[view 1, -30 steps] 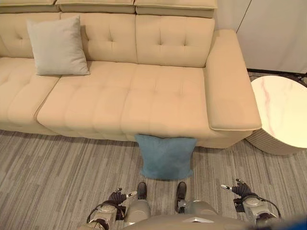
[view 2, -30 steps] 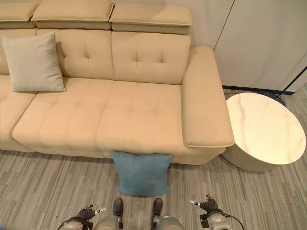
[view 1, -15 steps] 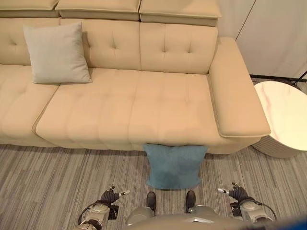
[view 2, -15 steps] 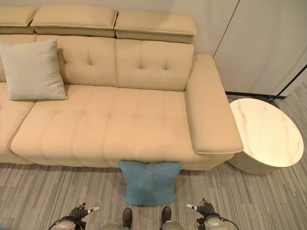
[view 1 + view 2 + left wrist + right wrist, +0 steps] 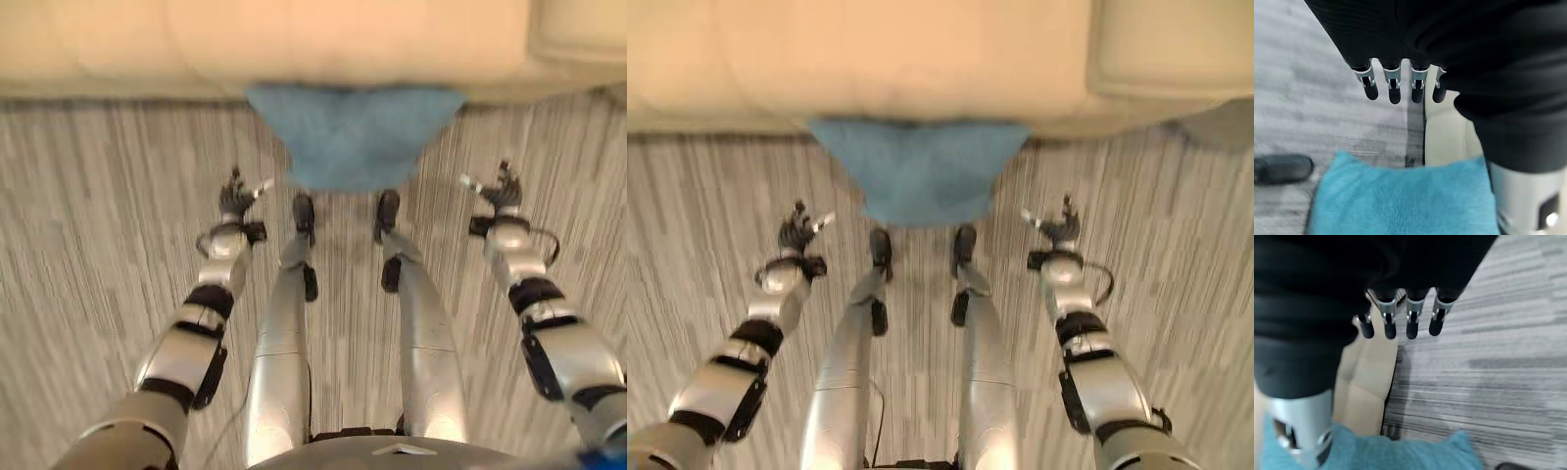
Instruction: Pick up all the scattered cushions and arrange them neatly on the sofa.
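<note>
Below, 1 blue cushion [image 5: 355,137] on the striped floor [image 5: 88,245], leaning against the sofa [image 5: 872,59] front, between 2 empty hands. Left hand [image 5: 237,199] and right hand [image 5: 502,186] low at either side, fingers loosely spread, touching nothing. From the wrists: cushion nap close up, sofa base [image 5: 1442,139] behind it.

Open floor [image 5: 88,255] flanks blue cushion [image 5: 355,132]; sofa [image 5: 294,44] blocks behind
</note>
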`<state>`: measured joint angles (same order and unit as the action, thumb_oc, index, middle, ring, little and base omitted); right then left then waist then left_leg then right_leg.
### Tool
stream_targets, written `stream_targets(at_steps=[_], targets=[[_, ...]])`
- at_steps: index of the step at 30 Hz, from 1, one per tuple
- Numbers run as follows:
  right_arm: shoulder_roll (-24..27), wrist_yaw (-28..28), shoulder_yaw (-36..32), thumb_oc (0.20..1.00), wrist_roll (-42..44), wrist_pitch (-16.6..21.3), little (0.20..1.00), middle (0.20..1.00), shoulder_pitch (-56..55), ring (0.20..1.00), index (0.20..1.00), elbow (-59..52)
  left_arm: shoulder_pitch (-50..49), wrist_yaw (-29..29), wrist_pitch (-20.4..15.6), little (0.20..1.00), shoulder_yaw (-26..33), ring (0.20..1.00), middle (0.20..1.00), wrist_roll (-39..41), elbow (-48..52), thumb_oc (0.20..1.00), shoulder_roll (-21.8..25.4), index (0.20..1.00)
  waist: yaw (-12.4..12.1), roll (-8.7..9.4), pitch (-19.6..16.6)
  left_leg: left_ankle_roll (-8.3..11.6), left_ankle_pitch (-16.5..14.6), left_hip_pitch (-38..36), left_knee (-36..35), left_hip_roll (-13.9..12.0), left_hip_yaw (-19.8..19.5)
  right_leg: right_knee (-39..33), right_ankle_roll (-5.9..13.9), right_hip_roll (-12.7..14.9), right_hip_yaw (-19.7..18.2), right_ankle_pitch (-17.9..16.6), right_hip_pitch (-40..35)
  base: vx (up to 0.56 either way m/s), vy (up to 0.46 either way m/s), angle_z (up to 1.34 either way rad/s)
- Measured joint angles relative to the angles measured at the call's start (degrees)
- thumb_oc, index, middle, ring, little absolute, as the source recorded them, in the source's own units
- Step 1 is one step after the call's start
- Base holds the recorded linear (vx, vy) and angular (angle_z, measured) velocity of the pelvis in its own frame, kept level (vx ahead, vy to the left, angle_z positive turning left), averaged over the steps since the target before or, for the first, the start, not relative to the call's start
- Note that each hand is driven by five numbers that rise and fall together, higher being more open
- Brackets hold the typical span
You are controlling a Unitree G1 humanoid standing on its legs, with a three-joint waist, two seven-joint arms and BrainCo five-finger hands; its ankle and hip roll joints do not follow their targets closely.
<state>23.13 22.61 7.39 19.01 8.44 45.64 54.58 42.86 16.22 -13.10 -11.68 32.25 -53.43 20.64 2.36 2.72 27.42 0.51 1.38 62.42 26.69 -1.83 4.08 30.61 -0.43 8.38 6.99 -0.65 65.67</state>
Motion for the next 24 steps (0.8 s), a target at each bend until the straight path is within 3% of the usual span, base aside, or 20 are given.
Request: stream_targets(at_steps=[3,5,6,12,20,24], targets=[[1.9,0.7,2.8,1.000,1.7,0.9,1.000,1.000,3.4,1.000,1.000,-1.0,3.2,0.4,-0.8,1.000,-1.9,1.000,1.000,1.1,0.6,1.000,0.3,1.000,-0.1,-0.41,-0.2,0.20,-1.8,4.4,2.7,-0.1,0.0,3.7,-0.12,0.4,-0.1,2.1,4.7,-0.06,-0.025,0.06],[5.3,1.2,4.3,1.000,2.8,2.0,1.000,1.000,6.8,1.000,1.000,-4.7,6.8,1.5,-1.6,1.000,-3.5,1.000,1.000,3.2,5.2,1.000,2.5,1.000,-0.2,-0.35,-0.5,0.60,-0.3,11.8,3.8,0.0,-0.2,5.6,-0.36,0.7,-0.1,1.9,12.7,-0.01,-0.032,0.10],[5.4,1.5,4.6,1.000,3.3,2.0,1.000,1.000,8.9,1.000,1.000,-5.6,8.4,1.7,-1.5,1.000,-4.0,1.000,1.000,3.3,5.0,1.000,2.7,1.000,-0.3,-0.38,-0.3,0.51,-0.4,14.6,5.5,-0.1,-0.3,7.4,-1.32,0.8,-0.1,1.8,15.5,0.03,-0.037,0.06],[6.6,2.9,7.5,1.000,4.4,3.5,1.000,1.000,15.2,1.000,1.000,-10.9,15.9,3.1,-1.6,1.000,-8.6,1.000,1.000,4.7,8.5,1.000,4.8,1.000,-0.1,-0.57,1.5,1.50,-2.5,25.2,12.6,0.5,-1.9,15.7,-2.14,1.9,0.0,5.7,26.2,0.05,-0.051,0.12],[6.7,2.4,17.5,1.000,4.6,3.1,1.000,1.000,24.2,1.000,1.000,-8.4,24.1,4.8,-0.7,1.000,-15.4,1.000,1.000,4.2,7.0,1.000,9.1,1.000,-0.1,-0.63,1.4,1.45,-3.8,28.6,17.2,-0.1,-2.1,18.6,-2.50,1.7,0.0,6.0,28.9,0.03,-0.020,-0.03],[4.5,2.8,18.1,1.000,4.6,1.9,1.000,1.000,24.4,1.000,1.000,-8.4,25.9,6.2,0.5,1.000,-18.2,1.000,1.000,4.1,7.0,1.000,9.0,1.000,-0.1,-0.68,1.4,1.27,-3.7,27.5,17.4,-0.1,-1.9,18.2,-2.18,1.7,-0.1,5.5,27.5,0.00,-0.015,-0.02]])
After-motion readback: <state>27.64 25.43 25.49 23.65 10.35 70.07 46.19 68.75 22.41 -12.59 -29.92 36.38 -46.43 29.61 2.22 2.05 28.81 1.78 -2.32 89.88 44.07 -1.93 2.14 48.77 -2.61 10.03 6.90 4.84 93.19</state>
